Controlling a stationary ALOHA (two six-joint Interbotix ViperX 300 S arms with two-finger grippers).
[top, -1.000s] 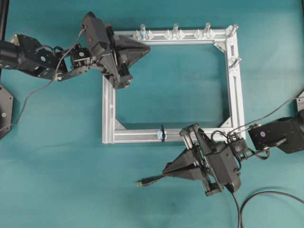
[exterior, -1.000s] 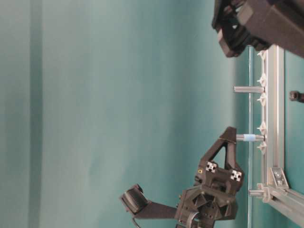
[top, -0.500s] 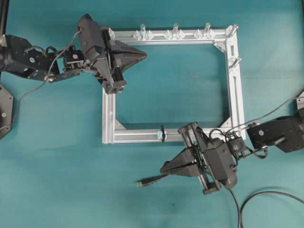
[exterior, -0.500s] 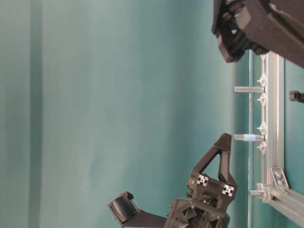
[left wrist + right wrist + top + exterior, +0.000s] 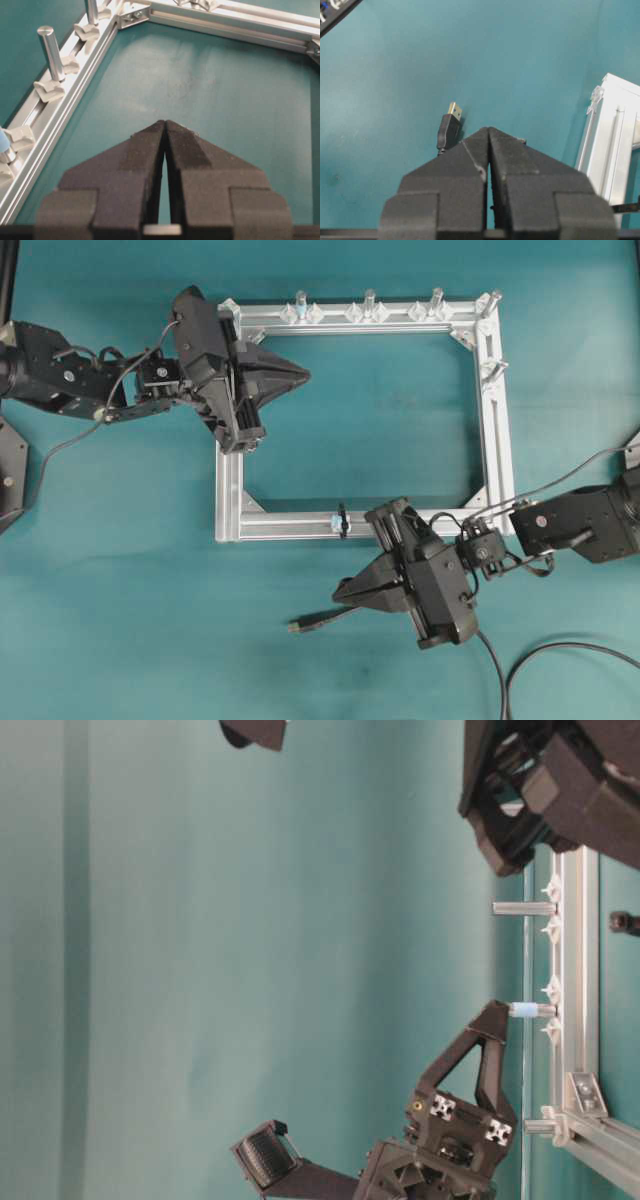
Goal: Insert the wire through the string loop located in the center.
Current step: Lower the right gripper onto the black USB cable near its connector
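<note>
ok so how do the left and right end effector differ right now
The left end effector hangs over the bare mat inside the aluminium frame, near its top left corner; the right end effector sits outside the frame, below its bottom bar. The wire plug lies just beside the right one; nothing lies near the left. Both are shut and hold nothing.

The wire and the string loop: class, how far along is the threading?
Done: nothing yet; the wire lies on the table, its plug clear of the string loop on the frame bar. In hand: the right gripper, shut and empty, hovers near the plug. Left: grasp and thread.
</note>
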